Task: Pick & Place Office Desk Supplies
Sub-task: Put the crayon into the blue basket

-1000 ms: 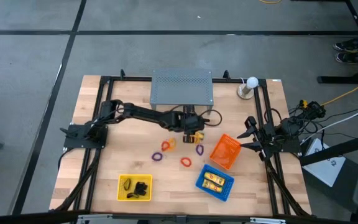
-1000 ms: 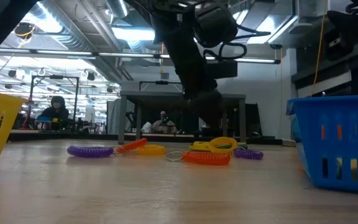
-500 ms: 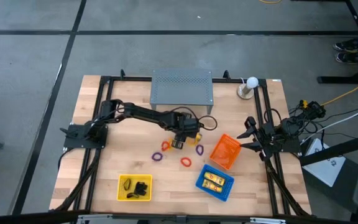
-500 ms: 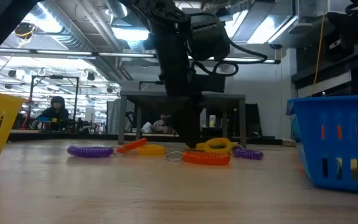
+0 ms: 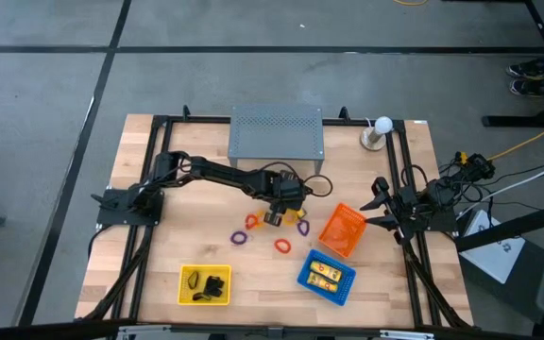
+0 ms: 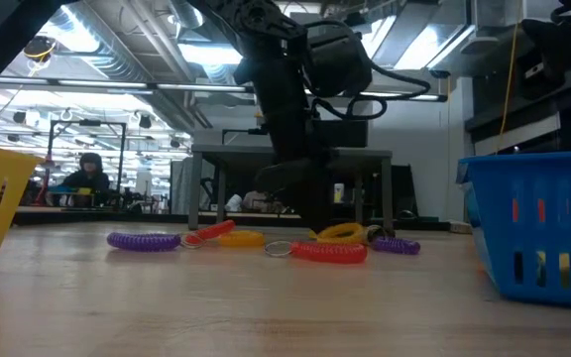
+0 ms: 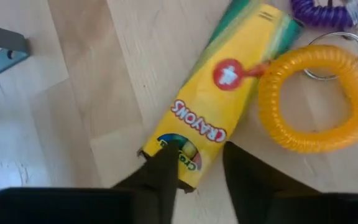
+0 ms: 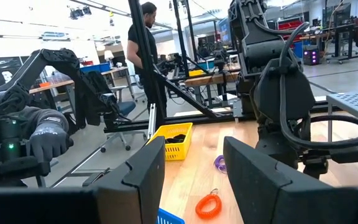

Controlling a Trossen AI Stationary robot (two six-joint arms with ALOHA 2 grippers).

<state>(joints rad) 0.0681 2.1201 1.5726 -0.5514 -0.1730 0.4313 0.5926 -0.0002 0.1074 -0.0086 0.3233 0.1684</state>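
From above, the left gripper (image 5: 274, 218) is down at mid-table just in front of the shelf (image 5: 276, 132), among the loops (image 5: 282, 246), while the right gripper (image 5: 378, 205) waits at the table's right edge with its fingers parted and nothing in them. At table height, the left arm comes down beside a yellow loop (image 6: 342, 233) behind a red loop (image 6: 328, 252). Past the left wrist, the fingers (image 7: 161, 174) straddle one end of a crayon packet (image 7: 219, 106) lying flat beside the yellow loop, though I cannot tell if they grip it.
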